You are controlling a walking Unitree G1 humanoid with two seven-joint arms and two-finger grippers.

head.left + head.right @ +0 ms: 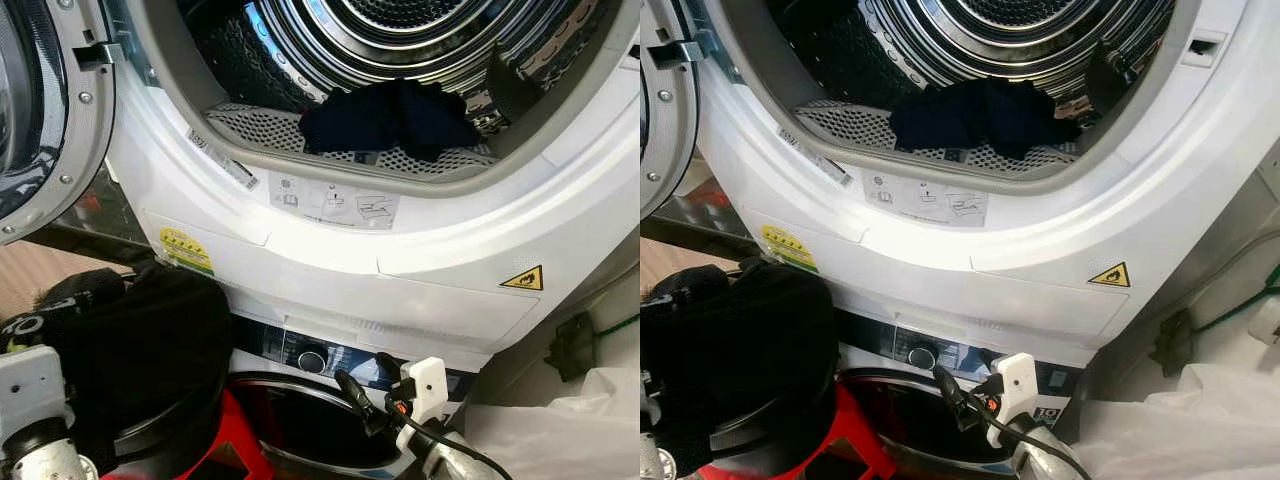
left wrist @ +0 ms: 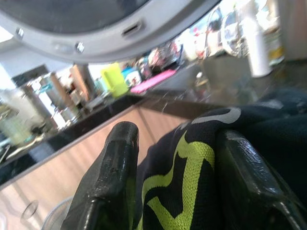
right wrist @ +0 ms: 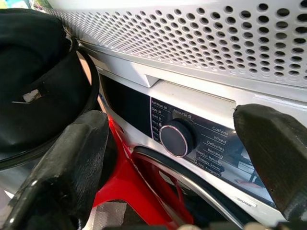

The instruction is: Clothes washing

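At the front lip of the upper drum [image 1: 300, 60], on the perforated filter plate, we find a dark garment [image 1: 390, 118] lying bunched, wholly inside the opening. The door [image 1: 40, 110] stands swung out at the left.

Low at the left, the left gripper [image 2: 172, 191] is closed on a black garment with a yellow-green pattern [image 2: 192, 163], which we see pinched between both fingers [image 2: 112, 187] in the left wrist view. The bulk of that cloth hangs over a black basket [image 1: 150, 430]. The right gripper [image 3: 177, 167] has its fingers spread wide and holds nothing; it sits just in front of the lower machine's panel, aimed near the dial [image 3: 176, 139].

Risks, in our judgement:
- The held garment is gripped by a fold only; a lift to the drum may let it slip or snag on the basket rim.
- The garment at the lip could be dragged out or trapped when the door is shut.
- The right gripper is close enough to the dial to knock the programme setting.

View differences: the head views show the drum, its garment and the yellow warning label [image 1: 524, 278]. The right wrist view alone lets us read the dial's programme legends. The left wrist view alone confirms the grip and shows a cluttered counter behind.
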